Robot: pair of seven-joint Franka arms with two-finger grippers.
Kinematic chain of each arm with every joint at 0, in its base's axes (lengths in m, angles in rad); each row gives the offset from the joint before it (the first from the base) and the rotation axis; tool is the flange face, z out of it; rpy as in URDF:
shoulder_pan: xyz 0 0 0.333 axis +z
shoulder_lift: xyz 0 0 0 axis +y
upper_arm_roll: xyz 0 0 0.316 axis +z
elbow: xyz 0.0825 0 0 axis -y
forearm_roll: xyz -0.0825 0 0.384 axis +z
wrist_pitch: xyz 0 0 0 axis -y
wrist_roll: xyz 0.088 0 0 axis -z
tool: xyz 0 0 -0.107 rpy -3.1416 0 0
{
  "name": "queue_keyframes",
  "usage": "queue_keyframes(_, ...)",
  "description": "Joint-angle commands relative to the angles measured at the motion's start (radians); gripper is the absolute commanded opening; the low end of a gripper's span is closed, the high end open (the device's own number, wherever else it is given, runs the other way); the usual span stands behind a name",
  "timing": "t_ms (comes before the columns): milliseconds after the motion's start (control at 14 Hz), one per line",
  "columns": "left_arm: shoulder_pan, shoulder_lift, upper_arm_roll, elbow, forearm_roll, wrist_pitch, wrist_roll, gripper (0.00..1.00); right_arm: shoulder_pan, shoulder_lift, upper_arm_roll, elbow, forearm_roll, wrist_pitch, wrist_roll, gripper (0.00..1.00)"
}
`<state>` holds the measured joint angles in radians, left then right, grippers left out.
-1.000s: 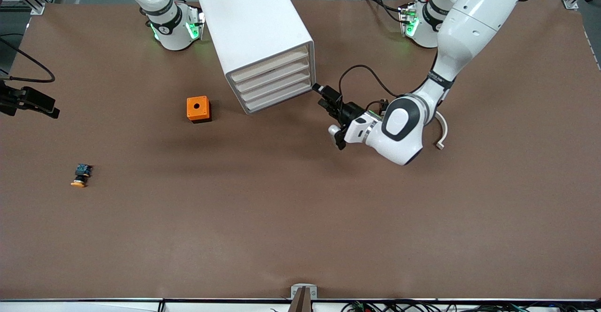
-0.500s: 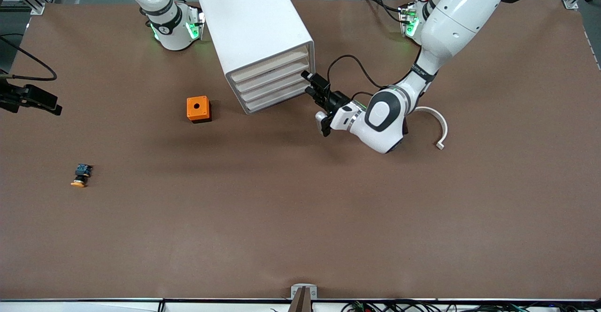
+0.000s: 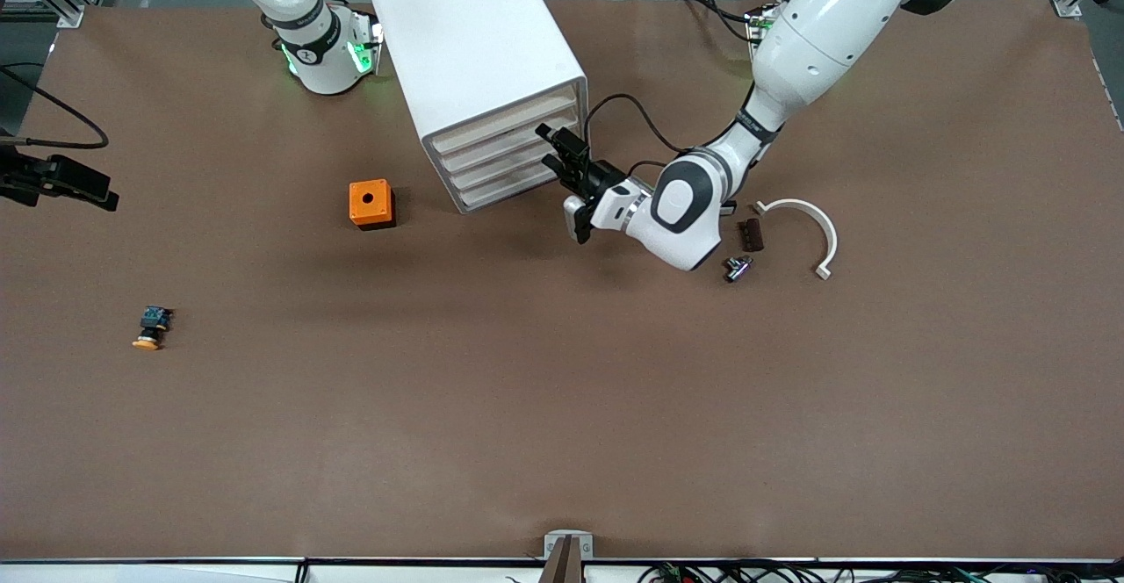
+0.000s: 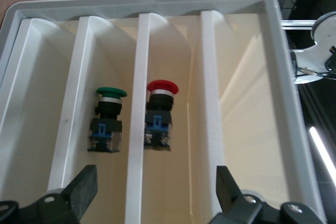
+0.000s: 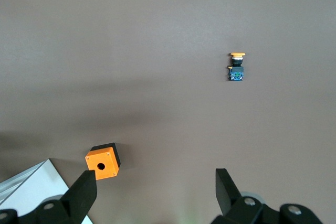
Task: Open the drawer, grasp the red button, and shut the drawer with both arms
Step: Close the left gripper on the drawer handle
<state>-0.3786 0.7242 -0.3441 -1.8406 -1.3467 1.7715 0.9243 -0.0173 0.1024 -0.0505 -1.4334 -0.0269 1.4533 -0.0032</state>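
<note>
White cabinet [image 3: 479,65] on the brown counter [image 3: 562,407] shows open compartments from the front, so we judge the task barely begun: grabbing remains. Our left gripper [image 3: 555,149] sits at the open compartments with jaws wide, its wrist view peering into them at the red button [image 4: 160,114] beside a green one [image 4: 108,120]. The right gripper [image 5: 155,192] waits, jaws wide, high over the counter's right-arm end.
</note>
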Motion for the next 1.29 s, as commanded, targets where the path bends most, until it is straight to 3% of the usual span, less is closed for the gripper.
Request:
queue_keyframes(0, -0.028, 0.009, -0.003, -0.002, -0.048, 0.029, 0.024, 0.93, -0.016, -0.009, 0.005, 0.001, -0.007, -0.011, 0.009, 1.00)
queue_keyframes(143, -0.040, 0.017, -0.003, -0.002, -0.075, 0.035, 0.059, 0.84, -0.021, -0.009, 0.006, 0.002, -0.007, -0.011, 0.003, 1.00)
queue_keyframes(286, -0.045, 0.026, -0.003, -0.002, -0.077, 0.037, 0.065, 0.69, -0.021, -0.009, 0.004, 0.002, -0.007, -0.011, 0.003, 1.00)
queue_keyframes(500, -0.045, 0.035, -0.001, 0.000, -0.077, 0.037, 0.067, 0.60, -0.018, -0.009, 0.006, 0.002, -0.007, -0.011, 0.009, 1.00)
queue_keyframes(643, -0.043, 0.041, -0.001, 0.001, -0.077, 0.037, 0.091, 0.39, -0.016, -0.009, 0.006, 0.002, -0.007, -0.016, 0.012, 1.00)
queue_keyframes(1000, -0.045, 0.053, -0.001, 0.007, -0.078, 0.037, 0.093, 0.22, -0.013, -0.009, 0.008, 0.002, -0.007, -0.016, 0.012, 1.00)
queue_keyframes(1214, -0.043, 0.055, 0.000, 0.017, -0.078, 0.037, 0.081, 0.07, -0.015, -0.009, 0.009, 0.002, -0.004, -0.018, 0.014, 1.00)
